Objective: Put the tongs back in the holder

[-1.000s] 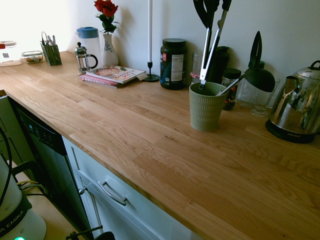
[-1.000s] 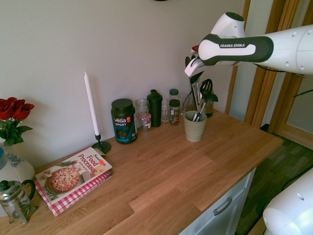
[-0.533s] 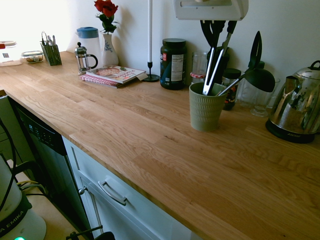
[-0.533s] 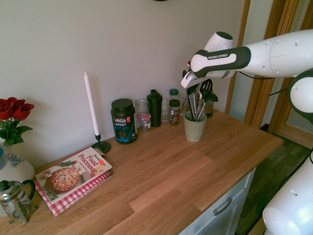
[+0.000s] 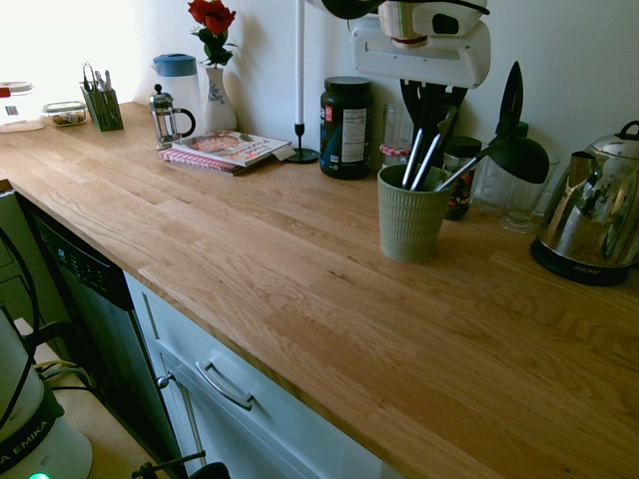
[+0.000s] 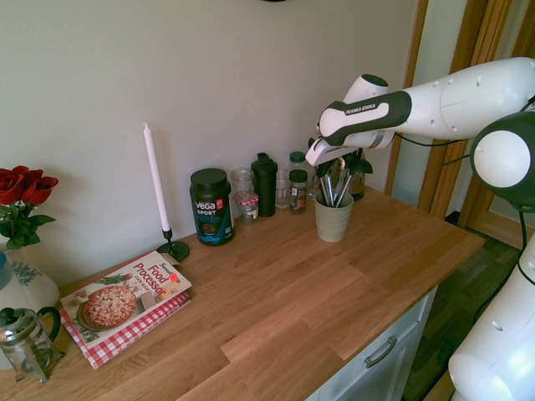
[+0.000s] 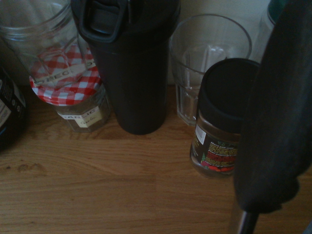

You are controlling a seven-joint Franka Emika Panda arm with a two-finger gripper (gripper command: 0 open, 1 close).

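Kitchen worktop (image 5: 300, 259) of pale oak planks

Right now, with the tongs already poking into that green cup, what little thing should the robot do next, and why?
Probably open its hand and let go. The tongs already stand with their lower ends inside the green cup, beside the black ladle, and the hand is shut on their upper end just above the rim. Lowering further looks unnecessary; released, they should lean against the cup's edge.
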